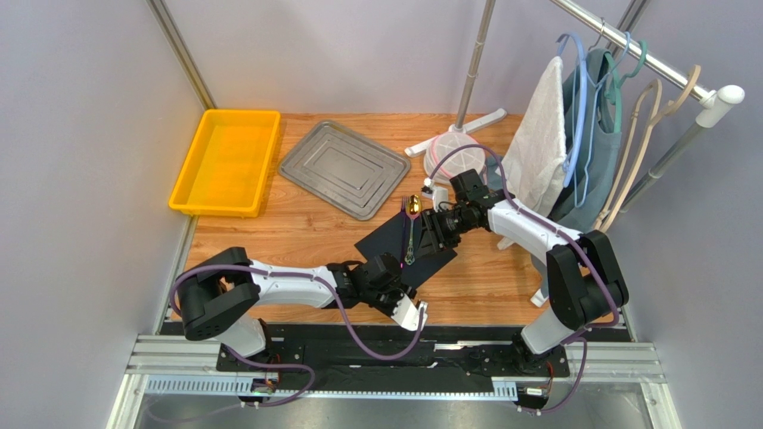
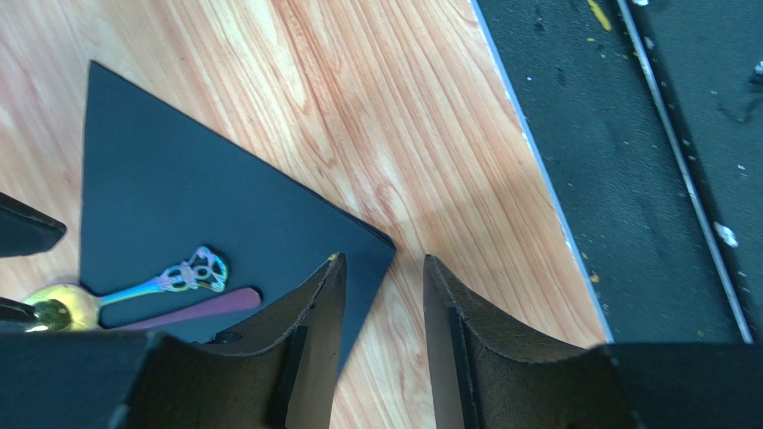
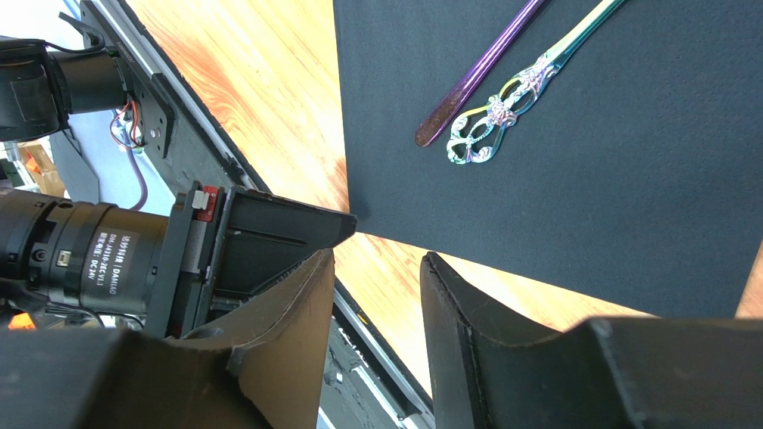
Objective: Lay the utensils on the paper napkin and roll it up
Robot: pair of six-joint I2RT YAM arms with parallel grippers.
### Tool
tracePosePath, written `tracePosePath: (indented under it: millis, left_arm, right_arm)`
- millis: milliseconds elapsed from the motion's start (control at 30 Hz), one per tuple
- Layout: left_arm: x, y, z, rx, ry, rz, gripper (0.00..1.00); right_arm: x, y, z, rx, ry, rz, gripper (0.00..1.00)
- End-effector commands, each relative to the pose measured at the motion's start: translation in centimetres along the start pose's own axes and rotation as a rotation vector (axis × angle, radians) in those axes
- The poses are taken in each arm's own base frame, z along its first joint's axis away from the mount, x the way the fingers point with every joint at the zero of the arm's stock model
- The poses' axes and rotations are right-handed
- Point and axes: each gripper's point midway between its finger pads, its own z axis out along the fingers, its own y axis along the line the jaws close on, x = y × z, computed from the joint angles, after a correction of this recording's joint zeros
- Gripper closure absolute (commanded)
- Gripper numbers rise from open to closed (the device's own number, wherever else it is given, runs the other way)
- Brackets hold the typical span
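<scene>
Only the fork (image 3: 479, 70) and spoon (image 3: 515, 89) handles show on the napkin (image 3: 582, 197) from the right wrist. Left gripper (image 2: 383, 264) and right gripper (image 3: 378, 259) both gape halfway, empty.

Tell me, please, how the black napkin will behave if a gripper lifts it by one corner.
Likely floppy: the paper napkin looks very thin and lies flat. Probably light, so a push may slide it, though the spoon and fork lying on it could weigh it down.
</scene>
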Motion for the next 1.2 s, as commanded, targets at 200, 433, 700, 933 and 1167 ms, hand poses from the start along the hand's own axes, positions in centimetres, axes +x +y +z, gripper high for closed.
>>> tracePosePath:
  millis: [200,433,700,933,1167]
  left_arm:
    - [-0.8,1.4,1.2,-0.051,-0.012,0.042,0.67]
    - [-1.7,1.4,0.6,-0.042,-0.044,0.046,0.9]
    - [-3.1,2.7,-0.8,-0.049,-0.067,-0.016,1.0]
    - [-3.3,5.5,-2.1,-0.066,-0.102,-0.136,1.0]
    - [-2.0,9.4,-2.8,-0.121,-0.103,-0.22,1.0]
  right_arm:
    - [-0.5,0.3,-0.4,-0.02,-0.015,-0.015,0.57]
    - [-0.5,-0.2,-0.2,-0.013,-0.007,0.01,0.6]
    - [-0.9,-1.2,-0.3,0.012,-0.029,0.071,0.74]
    - [-1.0,-1.8,-0.4,0.029,-0.048,0.093,0.79]
    - [-1.2,-2.2,-0.7,0.043,-0.062,0.106,0.82]
